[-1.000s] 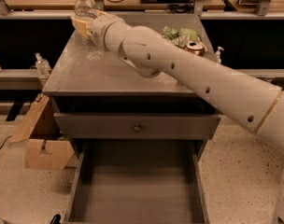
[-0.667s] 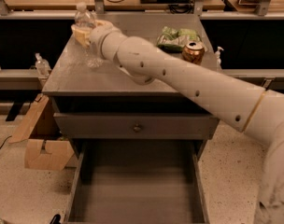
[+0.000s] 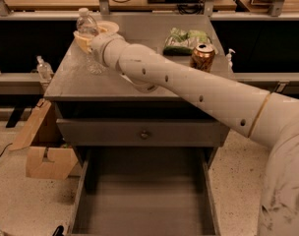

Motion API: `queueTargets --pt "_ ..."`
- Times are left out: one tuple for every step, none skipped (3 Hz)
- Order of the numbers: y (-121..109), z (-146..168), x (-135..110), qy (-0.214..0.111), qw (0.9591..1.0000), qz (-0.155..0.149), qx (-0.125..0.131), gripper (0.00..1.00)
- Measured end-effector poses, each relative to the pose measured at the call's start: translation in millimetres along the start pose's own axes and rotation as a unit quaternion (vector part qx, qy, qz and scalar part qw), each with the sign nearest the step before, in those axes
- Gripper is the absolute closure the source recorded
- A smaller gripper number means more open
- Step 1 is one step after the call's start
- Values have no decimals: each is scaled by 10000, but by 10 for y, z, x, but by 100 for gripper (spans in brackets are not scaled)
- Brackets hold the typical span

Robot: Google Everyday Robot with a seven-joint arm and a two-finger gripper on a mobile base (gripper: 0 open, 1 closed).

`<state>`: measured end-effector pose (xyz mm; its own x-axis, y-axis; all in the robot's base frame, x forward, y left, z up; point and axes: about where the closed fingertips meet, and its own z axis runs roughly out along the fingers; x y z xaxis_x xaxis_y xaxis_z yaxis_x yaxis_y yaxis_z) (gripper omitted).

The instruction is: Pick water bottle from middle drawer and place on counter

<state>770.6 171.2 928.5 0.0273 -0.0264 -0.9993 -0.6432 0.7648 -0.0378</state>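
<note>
The water bottle (image 3: pixel 89 29), clear with a white cap, stands upright at the back left of the counter (image 3: pixel 71 80), its base on or just above the top. My gripper (image 3: pixel 93 37) is opening around the bottle's middle, with cream fingers (image 3: pixel 82 37) on either side. The white arm reaches in from the right, across the counter. The middle drawer (image 3: pixel 144 205) is pulled open below, and its grey floor is bare.
A gold can (image 3: pixel 203 57) and a green bag (image 3: pixel 185 39) sit at the counter's back right. A closed drawer front with a knob (image 3: pixel 144 133) is above the open drawer. A cardboard box (image 3: pixel 46 154) lies on the floor to the left, with a pump bottle (image 3: pixel 44 69) above it.
The gripper has lowered the bottle slightly toward the counter's back left corner, and the arm has swung a little to the left with it.
</note>
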Motion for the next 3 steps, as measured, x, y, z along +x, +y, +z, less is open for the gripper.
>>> queueTargets --pt "0 0 -13 0 10000 0 0 50" --pt "0 0 -14 0 10000 0 0 27" --pt "0 0 -14 0 10000 0 0 5"
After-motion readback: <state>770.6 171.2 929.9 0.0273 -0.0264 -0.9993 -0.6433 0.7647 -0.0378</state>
